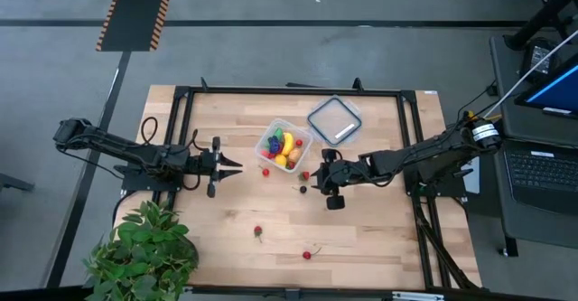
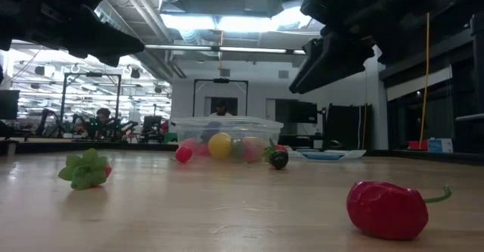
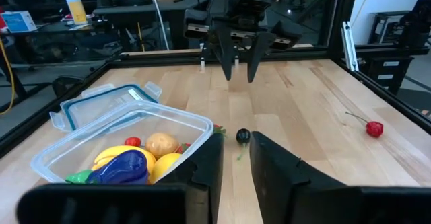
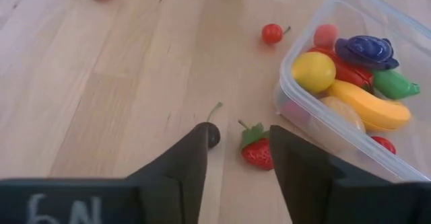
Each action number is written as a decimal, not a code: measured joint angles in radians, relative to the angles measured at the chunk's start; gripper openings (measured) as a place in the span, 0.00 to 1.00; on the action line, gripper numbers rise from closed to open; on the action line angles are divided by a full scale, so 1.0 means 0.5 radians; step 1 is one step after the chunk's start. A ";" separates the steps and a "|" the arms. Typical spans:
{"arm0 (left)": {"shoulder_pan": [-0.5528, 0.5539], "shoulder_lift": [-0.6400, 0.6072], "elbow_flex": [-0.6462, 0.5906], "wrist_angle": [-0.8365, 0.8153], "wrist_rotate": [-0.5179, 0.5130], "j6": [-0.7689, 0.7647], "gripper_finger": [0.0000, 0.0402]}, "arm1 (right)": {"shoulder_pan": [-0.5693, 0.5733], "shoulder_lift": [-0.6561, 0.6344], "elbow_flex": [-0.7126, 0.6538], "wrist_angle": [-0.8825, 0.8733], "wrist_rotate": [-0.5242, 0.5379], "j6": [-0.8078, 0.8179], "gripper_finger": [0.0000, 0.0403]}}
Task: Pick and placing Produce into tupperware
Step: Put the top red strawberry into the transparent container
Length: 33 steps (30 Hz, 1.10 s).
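High view | lid [image 1: 334, 120] beside tupperware [image 1: 284, 145] | plant [image 1: 144, 251] at corner

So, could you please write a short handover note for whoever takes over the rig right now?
Left hand: well above the table left of the tupperware, holding nothing, fingers a narrow gap apart.
Right hand: open, empty, over a strawberry and dark cherry beside the tub.
Done: banana, yellow ball and several other pieces are in the tub.
Left: strawberry, dark cherry, red cherry by the tub, plus two red pieces nearer the front edge. Lid lies off, behind the tub.
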 joint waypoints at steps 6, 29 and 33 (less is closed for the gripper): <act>0.000 0.000 0.000 -0.001 0.000 0.000 0.13 | 0.000 0.000 0.000 0.000 0.001 -0.100 0.48; 0.002 0.000 0.001 -0.057 -0.058 0.002 0.04 | -0.063 0.068 -0.002 -0.069 0.000 -0.137 0.51; 0.002 0.000 0.001 -0.057 -0.150 0.002 0.04 | -0.063 0.068 -0.002 -0.074 -0.001 -0.143 0.51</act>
